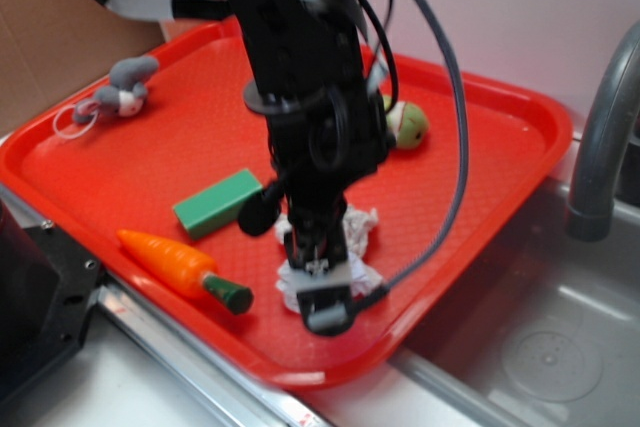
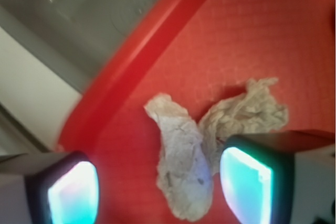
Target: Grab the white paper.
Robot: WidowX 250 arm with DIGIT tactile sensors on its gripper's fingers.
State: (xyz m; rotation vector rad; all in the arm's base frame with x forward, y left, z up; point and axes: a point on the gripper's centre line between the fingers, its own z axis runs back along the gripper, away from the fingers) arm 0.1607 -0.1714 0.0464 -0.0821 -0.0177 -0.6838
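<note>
**benchrat:** Surface first, since people asked. Everything sits on a red plastic cafeteria tray (image 1: 480, 197) with a fine textured floor and a raised rim. The tray rests on a white bench top, and next to it is a stainless sink basin (image 1: 560, 347) with a curved grey faucet (image 1: 600, 137). Brown cardboard (image 1: 60, 37) stands along one side, with a pale wall behind.

**solderpaws:** And the paper?

**benchrat:** The crumpled white tissue-like paper (image 2: 184, 166) lies on the tray floor near the rim closest to the sink. It's thin and wrinkly, with grey creases all over. From the wrist view it looks like two lobes meeting in a V: one longish tongue between the jaws, the other bunched up by one of the fingers (image 2: 252, 182).

**solderpaws:** Is the gripper on it yet?

**benchrat:** The black robot gripper (image 1: 315, 282) is low over the wad, jaws spread wide with one lobe in the gap. One pad sits at the paper's edge, the other is well clear. I can't tell if anything actually touches.

**solderpaws:** Other stuff on the tray?

**benchrat:** A green rectangular block (image 1: 217, 203) and an orange toy carrot with a green top (image 1: 185, 269) are near the paper. A grey-and-white plush mouse (image 1: 118, 92) is at the far corner, and a round green-and-white toy (image 1: 407, 123) is behind the arm.
</note>
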